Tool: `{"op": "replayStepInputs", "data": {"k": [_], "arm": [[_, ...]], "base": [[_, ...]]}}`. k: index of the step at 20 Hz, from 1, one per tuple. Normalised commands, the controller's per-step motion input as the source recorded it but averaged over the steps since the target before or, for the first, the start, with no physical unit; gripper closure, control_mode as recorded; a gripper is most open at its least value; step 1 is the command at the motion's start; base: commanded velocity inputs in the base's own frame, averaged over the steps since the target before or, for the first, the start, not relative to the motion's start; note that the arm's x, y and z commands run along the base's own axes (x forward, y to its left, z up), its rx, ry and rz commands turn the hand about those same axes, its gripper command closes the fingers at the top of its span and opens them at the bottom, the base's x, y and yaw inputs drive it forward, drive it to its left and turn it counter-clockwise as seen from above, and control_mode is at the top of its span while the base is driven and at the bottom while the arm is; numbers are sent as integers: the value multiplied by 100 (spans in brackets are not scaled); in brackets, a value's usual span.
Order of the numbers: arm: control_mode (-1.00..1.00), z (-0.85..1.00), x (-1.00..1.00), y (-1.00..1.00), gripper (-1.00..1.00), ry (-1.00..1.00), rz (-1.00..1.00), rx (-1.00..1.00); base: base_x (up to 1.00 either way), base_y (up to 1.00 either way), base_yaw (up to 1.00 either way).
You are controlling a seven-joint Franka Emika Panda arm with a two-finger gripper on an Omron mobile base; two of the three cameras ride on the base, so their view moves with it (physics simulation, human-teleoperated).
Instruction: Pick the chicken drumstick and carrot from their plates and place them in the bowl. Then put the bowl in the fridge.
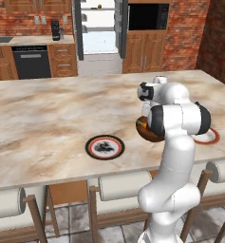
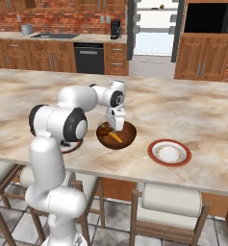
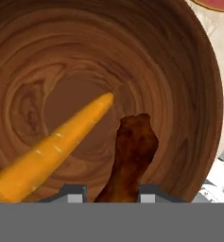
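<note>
While the gripper [image 3: 108, 191] hovers low over the bowl [image 3: 189, 71], fingers parted and grasping nothing, the carrot [image 3: 52, 149] lies inside slanting from seven toward one o'clock, the chicken drumstick [image 3: 132, 156] just beside it at five o'clock, its end between the fingertips.

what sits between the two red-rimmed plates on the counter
The bowl sits between the patterned plate and the white plate, seen in the right base view; carrot and drumstick lie inside.
</note>
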Motion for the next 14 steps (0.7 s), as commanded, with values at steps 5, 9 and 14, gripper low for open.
{"op": "replayStepInputs", "data": {"k": [5, 9, 14], "arm": [[-100, -19, 3, 0, 100, 0, 0, 6], [-100, -11, 7, -1, 100, 0, 0, 6], [-100, -6, 19, -3, -100, 0, 0, 1]], "base": [[0, 0, 0], [0, 0, 0], [0, 0, 0]]}}
